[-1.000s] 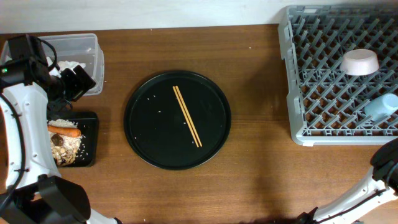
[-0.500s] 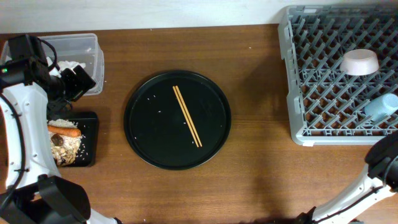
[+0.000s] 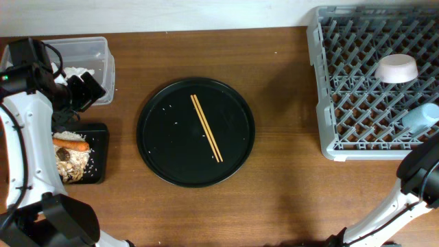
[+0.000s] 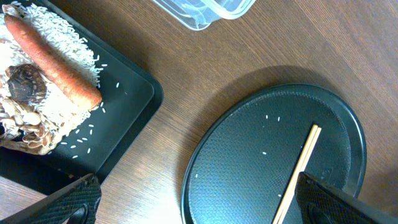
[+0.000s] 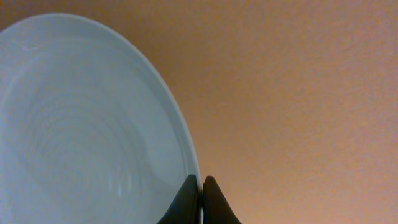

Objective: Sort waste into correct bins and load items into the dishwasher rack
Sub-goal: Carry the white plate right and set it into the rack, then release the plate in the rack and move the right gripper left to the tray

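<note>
The brown wooden worktop (image 3: pixel 288 171) carried everything. On its right side stood the large square grey plastic rack (image 3: pixel 357 103). A small pale round bowl (image 3: pixel 396 68) and a small light blue cup (image 3: pixel 420 118) were sitting among its pegs, the cup at the right edge. In the centre lay the large round black tray (image 3: pixel 164 151), and on it the pair of thin brown wooden chopsticks (image 3: pixel 206 127) lay side by side with a few loose grains.

At the left side was the clear rectangular plastic box (image 3: pixel 96 48) with crumpled white tissue (image 3: pixel 77 71) inside. Just beside it, nearer to the robot, the flat black rectangular tray (image 3: pixel 101 137) held the pale rice-like scraps (image 4: pixel 68 37). The orange carrot (image 4: pixel 53 62) lay on the scraps and the small dark brown lump (image 4: pixel 25 84) touched it.

The left gripper (image 4: pixel 199 196) hung near the box and the flat tray, spread wide and grasping nothing. The right gripper (image 5: pixel 200 190) was clenched on the rim of the round pale grey-white dish (image 5: pixel 81 124), with blurred brown worktop behind it.
</note>
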### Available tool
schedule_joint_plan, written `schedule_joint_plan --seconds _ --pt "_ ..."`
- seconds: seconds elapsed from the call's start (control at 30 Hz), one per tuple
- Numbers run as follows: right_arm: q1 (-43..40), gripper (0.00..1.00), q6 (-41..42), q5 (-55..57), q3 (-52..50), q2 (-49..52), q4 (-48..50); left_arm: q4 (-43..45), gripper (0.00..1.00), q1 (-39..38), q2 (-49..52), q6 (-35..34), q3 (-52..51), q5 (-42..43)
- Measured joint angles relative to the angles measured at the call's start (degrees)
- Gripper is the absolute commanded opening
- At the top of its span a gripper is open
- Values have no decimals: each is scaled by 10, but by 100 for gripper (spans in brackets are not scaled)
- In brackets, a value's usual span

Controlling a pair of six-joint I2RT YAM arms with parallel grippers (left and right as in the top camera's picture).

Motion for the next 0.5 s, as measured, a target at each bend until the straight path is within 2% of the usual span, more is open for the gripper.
schedule_joint_plan --seconds 0.33,0.5 --pt "0 4 -14 -23 0 0 -57 0 99 0 0 0 0 0" --pt "0 4 28 -40 0 0 -85 0 99 0 0 0 0 0"
